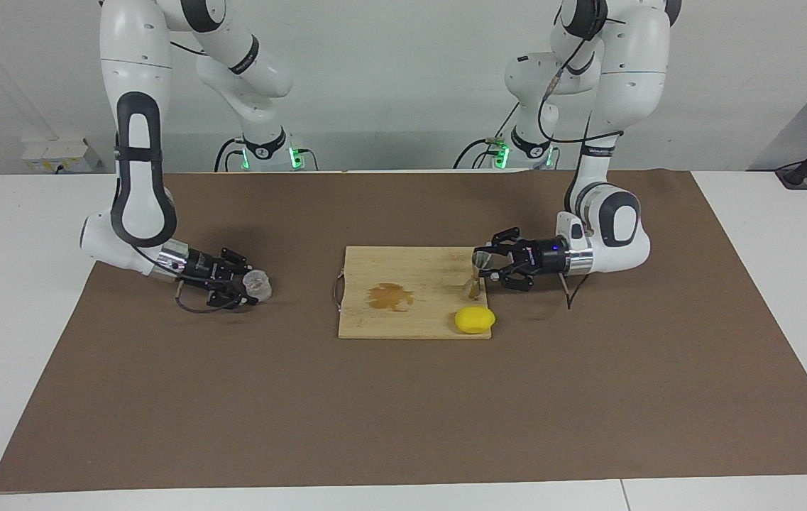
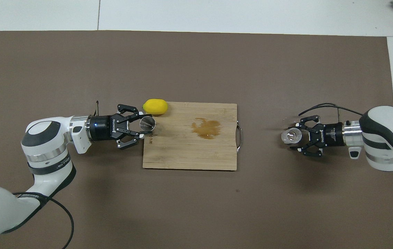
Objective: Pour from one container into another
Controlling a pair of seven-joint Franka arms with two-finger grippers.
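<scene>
The left gripper [image 2: 145,125] clamps the grey metal hourglass jigger [image 1: 476,273] between its fingertips over the wooden cutting board's [image 2: 189,152] edge; the right gripper [image 1: 250,285] has its part-open fingers around the clear faceted glass tumbler [image 2: 292,135] low over the brown mat [image 1: 403,411]

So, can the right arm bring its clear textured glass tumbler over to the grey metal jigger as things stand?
Not yet. The right gripper has yet to close on the clear textured glass tumbler, though only bare brown mat and wooden cutting board lie between it and the grey metal jigger in the left gripper.
</scene>
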